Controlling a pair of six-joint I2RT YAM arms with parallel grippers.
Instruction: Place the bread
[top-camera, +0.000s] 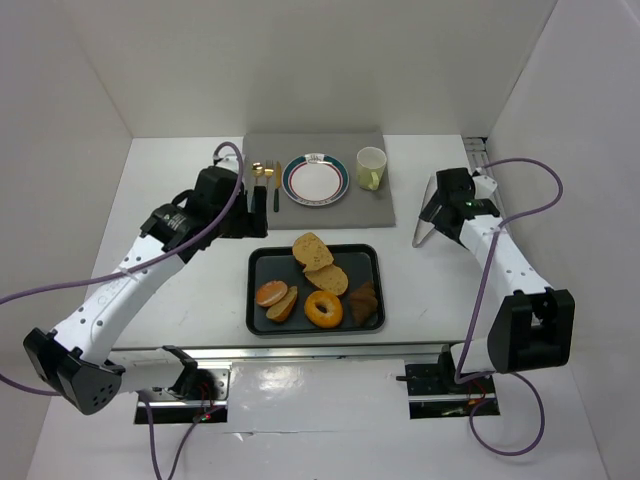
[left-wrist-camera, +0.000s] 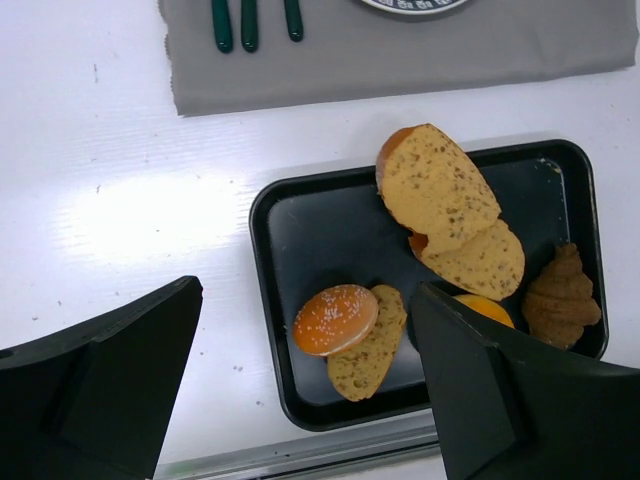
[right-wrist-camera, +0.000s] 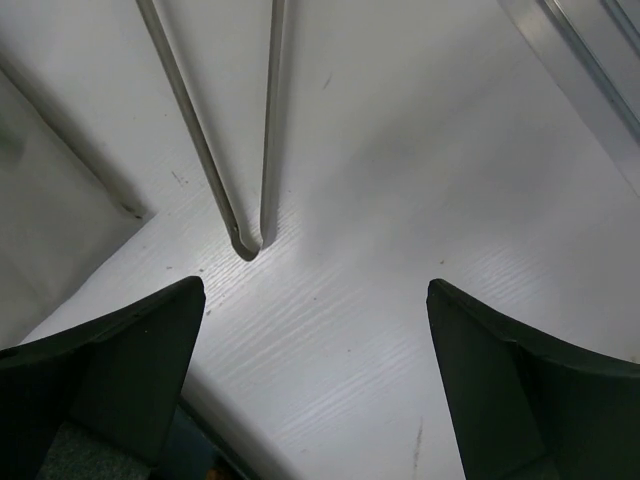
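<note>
A black tray (top-camera: 262, 262) holds two large seeded bread slices (top-camera: 312, 250), a sesame bun (top-camera: 271, 293) leaning on a smaller slice (top-camera: 284, 305), a bagel (top-camera: 323, 309) and a brown croissant (top-camera: 364, 300). An empty white plate (top-camera: 315, 183) lies on the grey mat (top-camera: 370, 205). My left gripper (top-camera: 257, 203) is open and empty, above the mat's left edge. In its wrist view (left-wrist-camera: 308, 300) the bun (left-wrist-camera: 335, 320) lies between the open jaws. My right gripper (top-camera: 432, 215) is open and empty over metal tongs (top-camera: 420, 236).
A pale green cup (top-camera: 371, 167) stands right of the plate, and cutlery (top-camera: 266, 172) lies left of it on the mat. The tongs (right-wrist-camera: 270, 150) lie on the white table ahead of my right gripper (right-wrist-camera: 315, 290). White walls enclose the table.
</note>
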